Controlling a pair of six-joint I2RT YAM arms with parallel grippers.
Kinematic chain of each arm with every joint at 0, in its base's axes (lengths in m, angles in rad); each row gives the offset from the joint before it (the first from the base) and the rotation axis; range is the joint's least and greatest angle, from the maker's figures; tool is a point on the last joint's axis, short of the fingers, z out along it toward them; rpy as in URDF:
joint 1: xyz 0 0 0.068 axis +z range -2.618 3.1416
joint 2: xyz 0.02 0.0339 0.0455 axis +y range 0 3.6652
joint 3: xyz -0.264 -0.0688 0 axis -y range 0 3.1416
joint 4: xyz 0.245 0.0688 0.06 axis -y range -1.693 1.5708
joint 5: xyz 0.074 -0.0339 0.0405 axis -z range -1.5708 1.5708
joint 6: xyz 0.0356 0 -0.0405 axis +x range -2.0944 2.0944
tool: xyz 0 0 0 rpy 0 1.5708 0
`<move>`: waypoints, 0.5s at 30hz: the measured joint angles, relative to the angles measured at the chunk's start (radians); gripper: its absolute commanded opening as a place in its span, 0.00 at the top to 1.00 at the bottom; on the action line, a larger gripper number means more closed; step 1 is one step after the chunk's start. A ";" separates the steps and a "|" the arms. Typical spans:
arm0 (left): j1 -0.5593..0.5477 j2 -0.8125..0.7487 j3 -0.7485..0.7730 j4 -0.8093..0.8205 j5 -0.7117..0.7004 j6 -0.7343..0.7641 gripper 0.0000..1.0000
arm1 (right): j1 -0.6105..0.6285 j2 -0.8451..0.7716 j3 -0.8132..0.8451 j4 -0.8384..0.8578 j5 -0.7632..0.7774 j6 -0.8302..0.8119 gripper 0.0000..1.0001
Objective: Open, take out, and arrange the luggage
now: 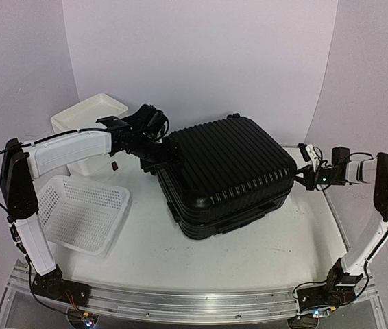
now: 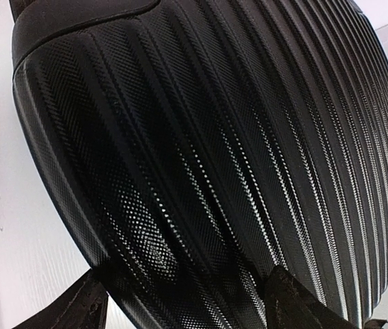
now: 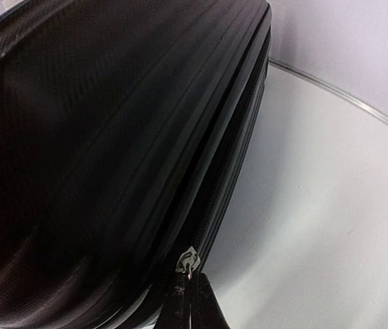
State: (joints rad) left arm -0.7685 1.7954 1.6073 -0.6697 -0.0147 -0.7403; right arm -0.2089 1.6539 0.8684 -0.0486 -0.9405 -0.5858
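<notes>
A closed black hard-shell luggage case (image 1: 228, 175) lies flat in the middle of the white tabletop (image 1: 214, 264). The left gripper (image 1: 156, 154) stands open astride its far-left corner. The right gripper (image 3: 191, 291) is closed, apparently pinching the silver zipper pull (image 3: 189, 260) on the right side. The opening step is under way; the pull is being drawn along the seam. A white perforated basket (image 1: 77, 212) sits left, and plain pale walls (image 1: 201, 62) enclose the scene.

Table (image 1: 249, 253): luggage (image 1: 228, 175), perforated basket (image 1: 77, 212), white box (image 1: 88, 113).
</notes>
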 measured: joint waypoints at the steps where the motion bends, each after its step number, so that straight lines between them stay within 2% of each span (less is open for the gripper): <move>1: 0.000 0.007 0.005 0.006 -0.008 0.000 0.23 | 0.000 0.045 0.056 -0.029 -0.014 -0.034 1.00; 4: 0.000 0.027 0.023 0.016 -0.026 0.000 0.23 | 0.001 0.178 0.209 -0.090 -0.073 -0.126 1.00; 10: 0.005 0.059 0.045 0.043 -0.053 0.007 0.22 | 0.043 0.500 0.594 -0.123 -0.201 -0.171 1.00; 15: 0.011 0.071 0.069 0.045 -0.064 0.065 0.09 | 0.109 0.719 0.853 0.027 -0.246 -0.059 1.00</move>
State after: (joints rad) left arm -0.7574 1.8660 1.6764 -0.6247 -0.0784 -0.6754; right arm -0.0994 2.3734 1.7218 -0.0212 -1.1870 -0.6445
